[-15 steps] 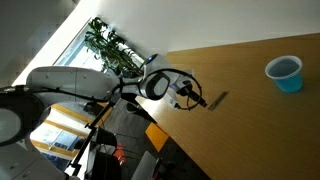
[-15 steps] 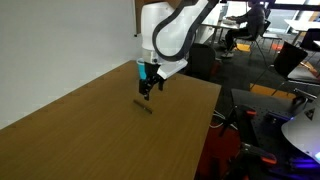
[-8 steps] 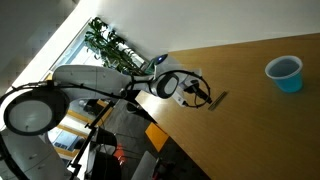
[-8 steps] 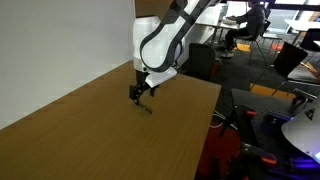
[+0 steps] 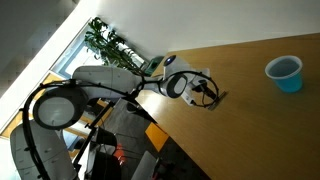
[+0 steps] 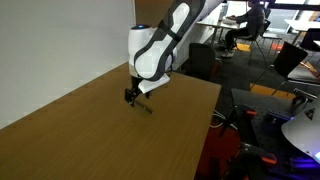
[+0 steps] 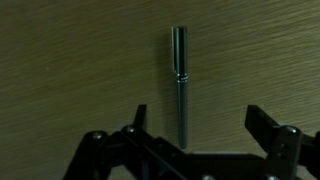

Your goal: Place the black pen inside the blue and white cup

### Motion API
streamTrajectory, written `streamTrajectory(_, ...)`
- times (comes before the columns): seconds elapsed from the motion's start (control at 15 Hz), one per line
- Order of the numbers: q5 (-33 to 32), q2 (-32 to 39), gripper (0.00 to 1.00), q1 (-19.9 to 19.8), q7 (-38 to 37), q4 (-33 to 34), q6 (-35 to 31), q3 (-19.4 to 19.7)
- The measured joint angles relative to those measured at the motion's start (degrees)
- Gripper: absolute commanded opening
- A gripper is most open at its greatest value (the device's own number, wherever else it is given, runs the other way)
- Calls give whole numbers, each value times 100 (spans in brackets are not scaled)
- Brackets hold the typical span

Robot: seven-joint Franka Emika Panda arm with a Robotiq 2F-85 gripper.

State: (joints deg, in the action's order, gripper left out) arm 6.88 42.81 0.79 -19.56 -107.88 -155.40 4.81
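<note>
In an exterior view, the white arm (image 5: 110, 80) reaches in from the window side over the wooden table (image 5: 260, 125). Its gripper (image 5: 209, 93) hangs low over the tabletop near the table's edge. The black pen (image 5: 218, 98) lies flat on the wood just beside the fingertips, on the side toward the cup. The blue and white cup (image 5: 284, 73) stands upright, well apart from the pen and toward the far end of the table. A leafy potted plant (image 5: 108, 45) stands behind the arm by the window. From here the dark fingers blur together, so their spacing is hard to read.

In an exterior view from across the table, the gripper (image 6: 130, 97) points down at the table (image 6: 90, 140), close to the surface. The black pen (image 6: 146, 107) shows as a short dark stroke lying on the wood just beside it. A white wall (image 6: 60, 40) runs along the table's far side. I cannot make out the cup in this view.

In the wrist view, the black pen (image 7: 178, 85) lies flat on the wood grain and runs straight up the picture. A narrow band circles its barrel near the middle. The gripper (image 7: 198, 112) is spread wide, with one finger (image 7: 140, 118) on one side of the pen and the other on the opposite side. Neither finger touches the pen. The pen's lower end lies between the fingers, closer to the pointed one.
</note>
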Motion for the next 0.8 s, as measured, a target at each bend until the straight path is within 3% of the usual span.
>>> streamTrajectory(0.27, 0, 248, 82, 63, -11, 255, 0, 92)
streamTrajectory(0.33, 0, 297, 73, 74, -12, 309, 0, 103)
streamTrajectory(0.47, 0, 382, 75, 88, -15, 396, 0, 113)
streamTrajectory(0.6, 0, 451, 69, 106, -18, 471, 0, 122)
streamTrajectory(0.67, 0, 483, 64, 115, -19, 503, 0, 126)
streamTrajectory(0.8, 0, 535, 44, 127, -23, 553, 0, 130)
